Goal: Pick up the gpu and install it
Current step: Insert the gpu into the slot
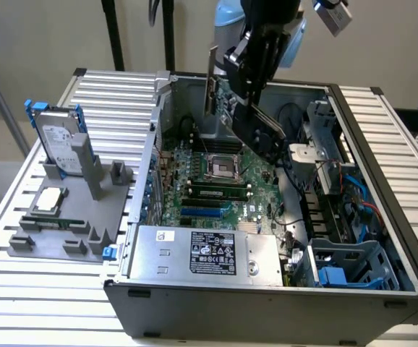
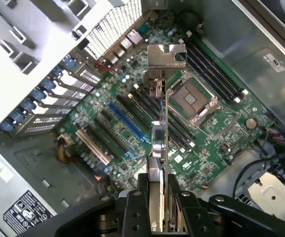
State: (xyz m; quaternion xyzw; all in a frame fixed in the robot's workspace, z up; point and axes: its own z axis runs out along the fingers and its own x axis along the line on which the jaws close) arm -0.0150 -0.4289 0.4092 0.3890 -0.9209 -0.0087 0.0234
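Our gripper is clamped on the gpu. Its two black fingers press against the card's flat faces, and the wrist view shows the card edge-on between them. In the exterior view the gpu hangs tilted over the open computer case, above the motherboard, and touches nothing but the gripper. Its silver bracket sits at the end away from the fingers, just beside the CPU socket as the wrist camera sees it.

We judge that the pick is done and the carry-in is under way: the card is lifted and within the case's outline, but not seated. The long blue slot lies off to one side of the card and runs at an angle to it. As we read it, seating calls for the connector edge to run along a slot, with the bracket toward the rear expansion openings, before any press down. The hard drive in its blue frame stands well apart on the grey fixture, at the exterior view's left.
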